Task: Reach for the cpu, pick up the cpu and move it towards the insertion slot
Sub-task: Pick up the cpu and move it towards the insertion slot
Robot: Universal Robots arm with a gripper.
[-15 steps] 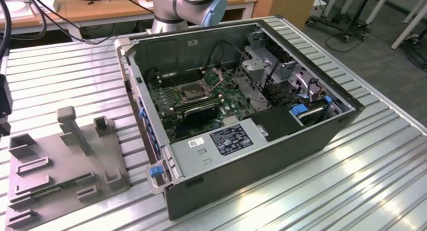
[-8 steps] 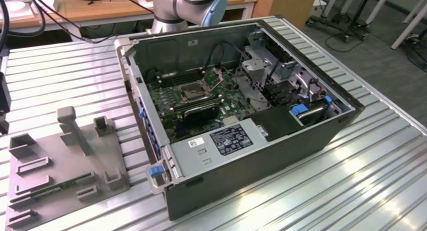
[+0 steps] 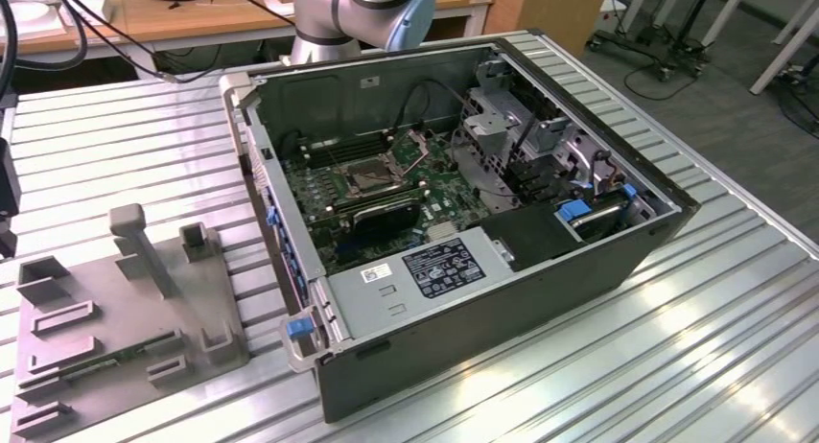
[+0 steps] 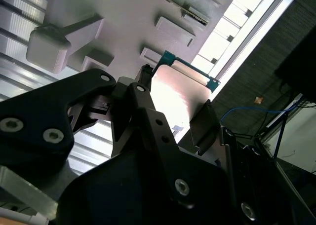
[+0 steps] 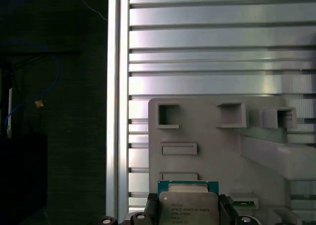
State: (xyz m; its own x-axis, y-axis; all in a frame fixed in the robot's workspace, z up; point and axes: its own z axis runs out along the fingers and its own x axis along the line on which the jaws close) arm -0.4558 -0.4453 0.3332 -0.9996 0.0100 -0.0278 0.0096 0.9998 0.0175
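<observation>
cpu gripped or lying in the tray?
Gripped. In both wrist views the gripper clamps the cpu by two opposite edges, with the grey tray behind it.

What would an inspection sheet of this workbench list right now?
Surface: slatted metal table, carrying an open computer case and a grey tray.
Job's things: the cpu held over the grey tray; the insertion slot inside the case, on the green board.
Clutter: a green strip lying in the tray.
Grippers: the gripper, jaws shut on the cpu in both wrist views.
Cables: black cables inside the case; a blue cable beyond the table's edge.
Surroundings: wooden desk behind the table.
</observation>
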